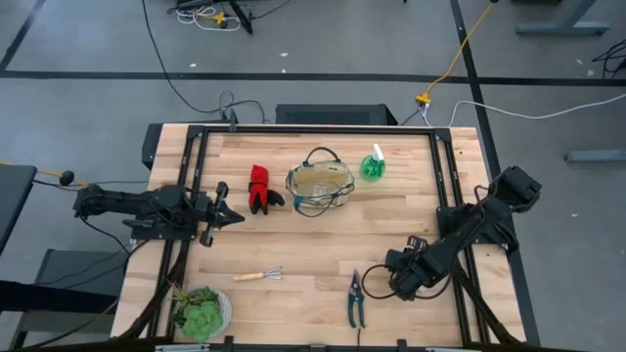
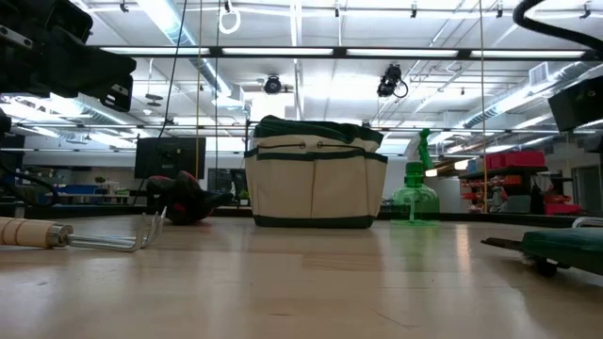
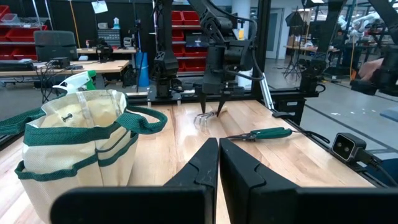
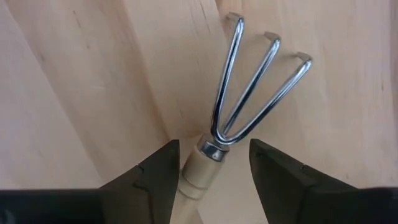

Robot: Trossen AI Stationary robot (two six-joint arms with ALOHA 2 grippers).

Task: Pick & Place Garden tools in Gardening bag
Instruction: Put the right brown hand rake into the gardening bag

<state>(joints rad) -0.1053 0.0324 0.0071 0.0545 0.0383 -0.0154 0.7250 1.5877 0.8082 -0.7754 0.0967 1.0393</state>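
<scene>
Now the right pincer [image 4: 212, 147], half open, straddles one rake [image 4: 200, 168]; the left pincer [image 3: 219, 145] is closed, empty.

shiny metal rake [image 4: 249, 93] – wooden handle, cloth bag [image 2: 316, 174]

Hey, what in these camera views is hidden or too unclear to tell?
Bag contents: low view shows only its outer wall; high view too small.
Rake handle: right wrist view, cut off by the bottom edge.
Shears: low view, cut off by the right edge.
Gloves: low view, dark and blurred.
</scene>
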